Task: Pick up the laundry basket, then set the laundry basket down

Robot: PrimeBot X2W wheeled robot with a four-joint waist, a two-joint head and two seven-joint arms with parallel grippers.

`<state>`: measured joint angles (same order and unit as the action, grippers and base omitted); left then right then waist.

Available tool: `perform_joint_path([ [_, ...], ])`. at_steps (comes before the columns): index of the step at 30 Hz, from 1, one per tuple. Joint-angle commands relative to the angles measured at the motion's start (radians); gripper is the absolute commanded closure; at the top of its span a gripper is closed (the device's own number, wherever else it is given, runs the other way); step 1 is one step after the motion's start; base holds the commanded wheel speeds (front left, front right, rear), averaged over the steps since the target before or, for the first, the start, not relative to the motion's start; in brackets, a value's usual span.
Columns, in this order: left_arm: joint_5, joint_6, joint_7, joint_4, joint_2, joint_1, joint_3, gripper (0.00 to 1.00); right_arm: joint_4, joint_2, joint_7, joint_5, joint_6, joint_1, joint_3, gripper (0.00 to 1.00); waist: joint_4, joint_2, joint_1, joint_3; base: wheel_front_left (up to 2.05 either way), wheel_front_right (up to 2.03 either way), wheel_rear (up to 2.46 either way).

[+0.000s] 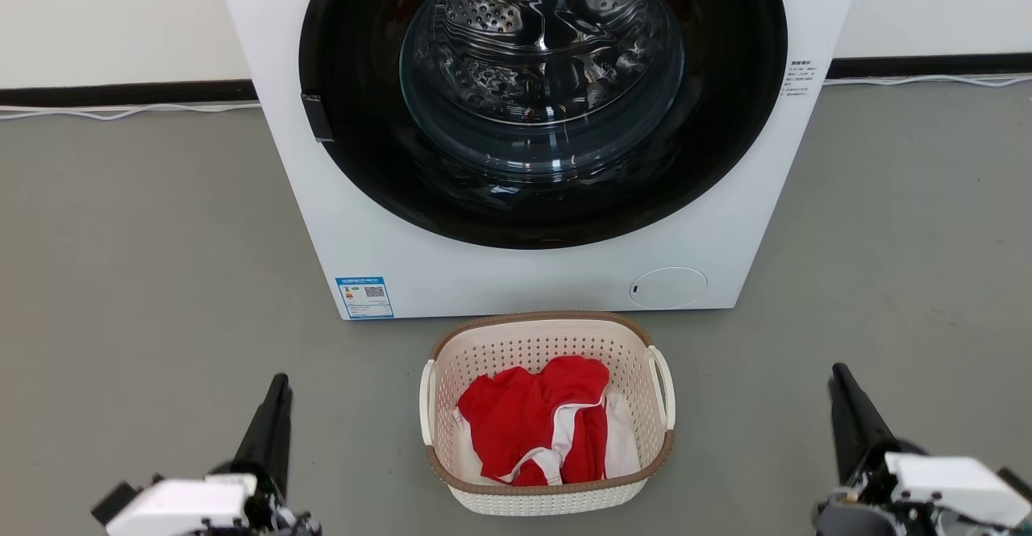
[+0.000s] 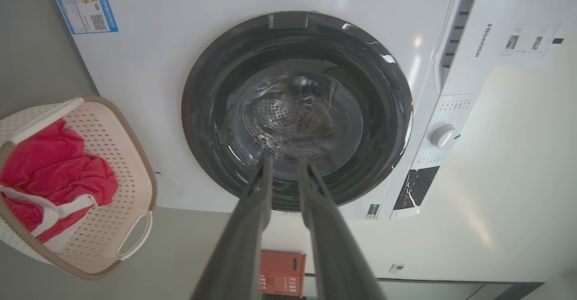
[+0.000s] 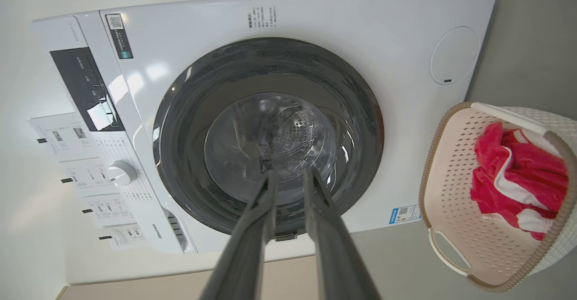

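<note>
The laundry basket (image 1: 532, 346), cream-white and perforated with a brown rim and white loop handles, stands on the grey floor just in front of the washer. A red and white garment (image 1: 532, 415) lies inside it. My left gripper (image 1: 278, 383) is low at the left, well apart from the basket's left handle (image 1: 426, 403). My right gripper (image 1: 838, 375) is farther off on the right side. Both point toward the washer with fingers nearly together and nothing between them. The basket (image 2: 112, 155) lies at the left edge of the left wrist view, and the basket (image 3: 451, 178) at the right edge of the right wrist view.
A white front-loading washer (image 1: 451, 270) with its round dark door shut fills the back, very close behind the basket. Grey floor (image 1: 145, 278) spreads to both sides. A white cable (image 1: 121, 110) runs along the wall's foot. A small red box (image 2: 281, 273) sits beyond the washer.
</note>
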<state>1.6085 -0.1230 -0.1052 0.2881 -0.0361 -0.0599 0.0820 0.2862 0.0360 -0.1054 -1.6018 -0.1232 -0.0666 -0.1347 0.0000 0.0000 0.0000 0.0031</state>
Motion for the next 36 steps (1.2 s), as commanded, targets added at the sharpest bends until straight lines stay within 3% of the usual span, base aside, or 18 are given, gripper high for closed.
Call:
perform_joint_path([
  [1, -0.001, 0.000, 0.005, -0.005, -0.001, -0.001, -0.003, 0.00, -0.005, 0.001, 0.004, 0.001, 0.000, -0.001, 0.001, 0.00, 0.000, 0.0000, 0.0000, 0.000, 0.00, 0.00, 0.00],
  [7, -0.003, 0.000, 0.020, -0.008, -0.001, 0.002, -0.015, 0.00, -0.014, 0.001, 0.018, 0.005, 0.000, 0.004, 0.010, 0.00, 0.000, 0.0000, 0.0022, -0.002, 0.00, 0.00, 0.00],
  [11, -0.005, -0.001, 0.031, -0.010, -0.002, 0.004, -0.022, 0.00, -0.021, 0.002, 0.031, 0.013, -0.001, 0.010, 0.019, 0.00, -0.001, 0.0000, 0.0003, 0.000, 0.00, 0.00, 0.00],
  [19, -0.041, -0.001, 0.055, -0.007, -0.003, 0.003, -0.033, 0.00, -0.020, 0.011, 0.055, 0.060, -0.001, 0.013, 0.037, 0.00, -0.002, 0.0000, 0.0000, 0.002, 0.00, 0.00, 0.00],
  [36, -0.257, 0.002, 0.105, 0.002, -0.005, -0.006, -0.051, 0.00, -0.022, 0.023, 0.105, 0.361, -0.002, 0.008, 0.050, 0.00, -0.006, 0.0000, 0.0000, 0.004, 0.00, 0.00, 0.00],
])
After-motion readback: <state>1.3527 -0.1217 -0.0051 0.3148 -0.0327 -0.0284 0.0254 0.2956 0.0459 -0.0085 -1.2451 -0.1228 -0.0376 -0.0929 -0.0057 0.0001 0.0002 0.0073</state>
